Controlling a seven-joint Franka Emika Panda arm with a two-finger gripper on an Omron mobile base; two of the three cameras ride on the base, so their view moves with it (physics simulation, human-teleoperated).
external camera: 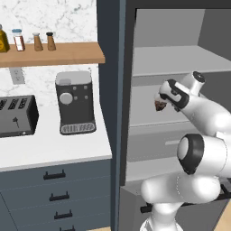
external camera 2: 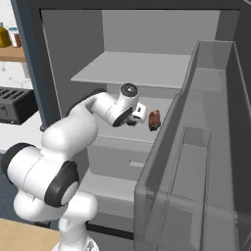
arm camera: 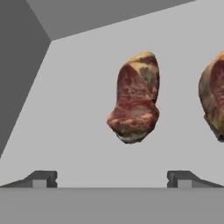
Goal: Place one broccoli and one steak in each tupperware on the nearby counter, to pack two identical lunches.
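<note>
The arm is stretched forward into the open fridge (external camera 2: 147, 68), and the gripper (arm camera: 111, 178) is held with its fingers spread wide apart, nothing clasped between them.

This is a home kitchen. A tall open fridge (external camera: 180, 67) with grey shelves stands as the landmark, its door (external camera 2: 206, 162) swung wide, and two raw steaks (arm camera: 135, 98) lie on one shelf inside. Just left of the fridge runs a white counter (external camera: 49, 151) over dark blue-grey drawers (external camera: 56, 194) with black bar handles, carrying a coffee machine (external camera: 75, 103) and a toaster (external camera: 17, 116). Above them, a wooden wall shelf (external camera: 54, 55) against marble-look tiling holds shakers and bottles (external camera: 27, 41).
</note>
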